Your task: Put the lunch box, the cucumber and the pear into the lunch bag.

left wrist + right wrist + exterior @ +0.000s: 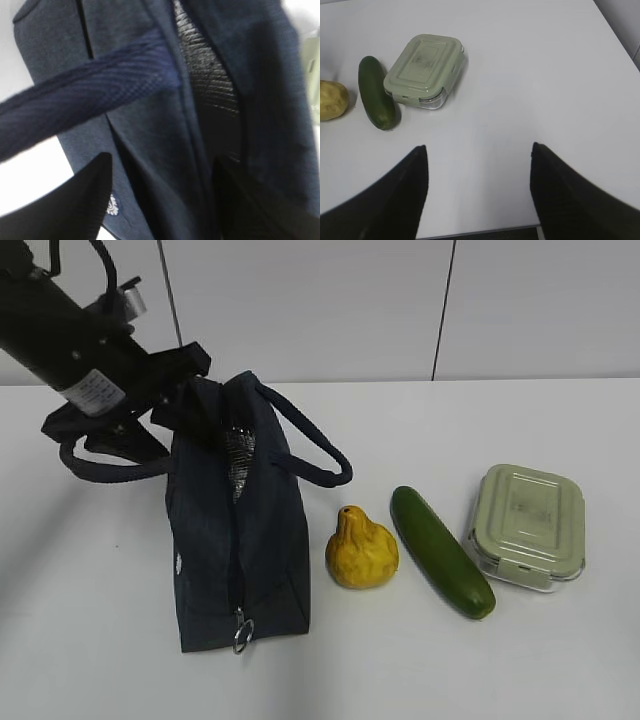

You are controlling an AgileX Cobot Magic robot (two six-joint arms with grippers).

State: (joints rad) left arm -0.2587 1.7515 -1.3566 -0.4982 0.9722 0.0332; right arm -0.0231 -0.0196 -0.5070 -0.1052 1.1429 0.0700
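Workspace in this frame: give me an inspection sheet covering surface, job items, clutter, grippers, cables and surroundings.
Surface: white table, bare apart from the job's things.
Lunch bag: lying on the table, zipper partly open at the far end, foil lining showing, ring pull at the near end.
Pear: on the table right of the bag, not in it.
Cucumber: on the table between pear and lunch box.
Lunch box: lid on, rightmost, on the table.
Clutter: nothing seen.
Left gripper: open, at the bag's opening, near a handle; contact cannot be told.
Right gripper: open, empty, above bare table.
Cables: black cable along the left arm.
Surroundings: pale wall panels behind.
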